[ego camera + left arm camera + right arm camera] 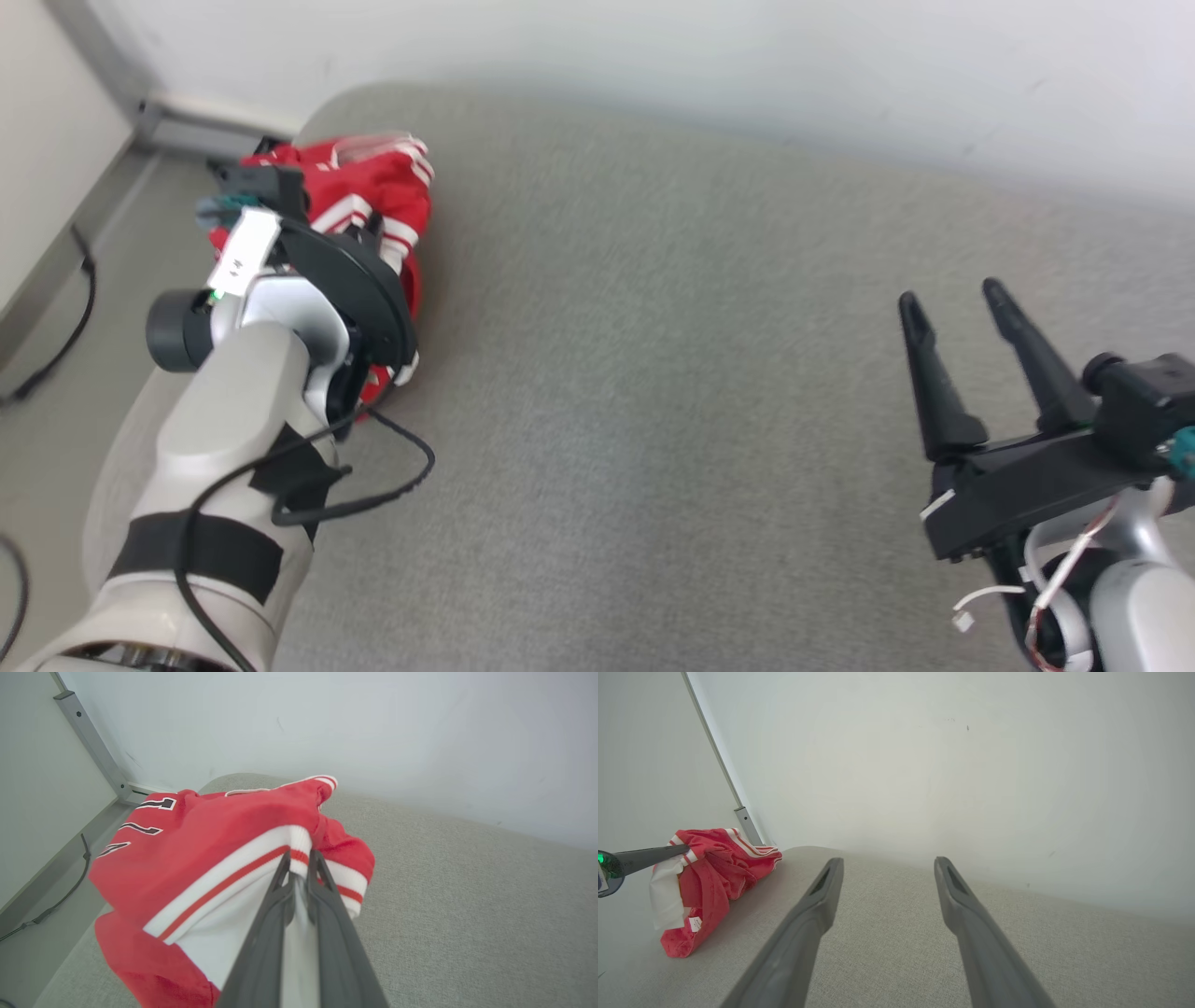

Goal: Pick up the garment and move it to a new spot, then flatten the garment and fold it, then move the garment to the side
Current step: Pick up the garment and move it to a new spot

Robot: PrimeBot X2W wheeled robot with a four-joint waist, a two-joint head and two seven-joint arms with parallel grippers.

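The garment [373, 191] is a red jersey with white and red striped trim, bunched at the far left of the grey padded table [653, 373]. My left gripper [299, 858] is shut on its white striped hem, and part of the cloth [196, 858] hangs lifted off the surface. From the right wrist view the garment [710, 877] droops from the left gripper's fingers [654, 855], its lower end touching the table. My right gripper [952, 303] stands open over the table's right side, nothing between its fingers, and it also appears in its own view [887, 863].
A white wall [747, 75] runs along the table's far edge. Left of the table lies grey floor [56, 308] with a dark cable [79, 317] and a metal frame post [93, 742]. The left arm's own cable [392, 476] dangles over the table.
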